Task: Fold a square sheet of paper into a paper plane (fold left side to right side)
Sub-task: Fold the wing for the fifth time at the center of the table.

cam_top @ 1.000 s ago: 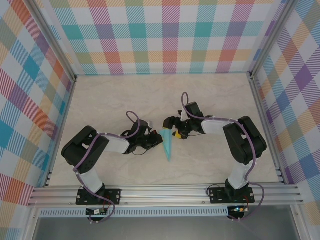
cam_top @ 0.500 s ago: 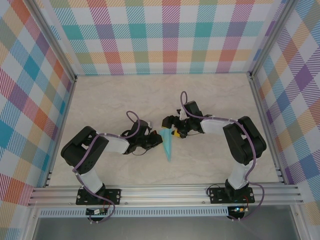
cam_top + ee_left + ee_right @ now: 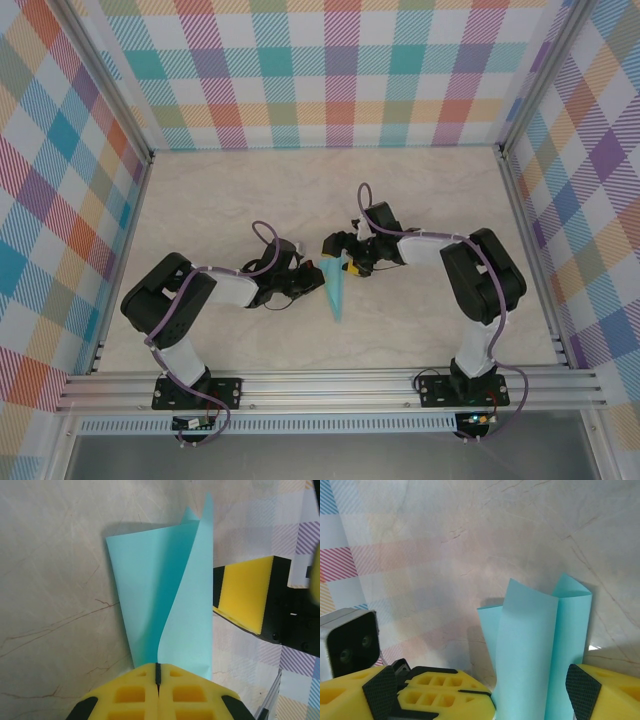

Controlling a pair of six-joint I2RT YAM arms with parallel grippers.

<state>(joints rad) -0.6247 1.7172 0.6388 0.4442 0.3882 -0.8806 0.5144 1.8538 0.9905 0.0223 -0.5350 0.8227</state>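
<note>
Left gripper (image 3: 311, 283): fingers clenched flat together, pinching the paper plane (image 3: 335, 292) at its 9 o'clock edge. Right gripper (image 3: 342, 257): jaws released and spread wide, one finger on each side of the plane's broad end at 12 o'clock. Whether they touch the paper cannot be told. Paper plane: turquoise dart lying near the middle of the table (image 3: 230, 200), point toward 6 o'clock, broad end toward 12 o'clock. In both wrist views, its upper flaps stand lifted and slightly curled.

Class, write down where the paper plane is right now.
In the top view the paper plane lies centrally, between the left arm's fingers and the right arm's fingers, tip pointing toward the near edge.
</note>
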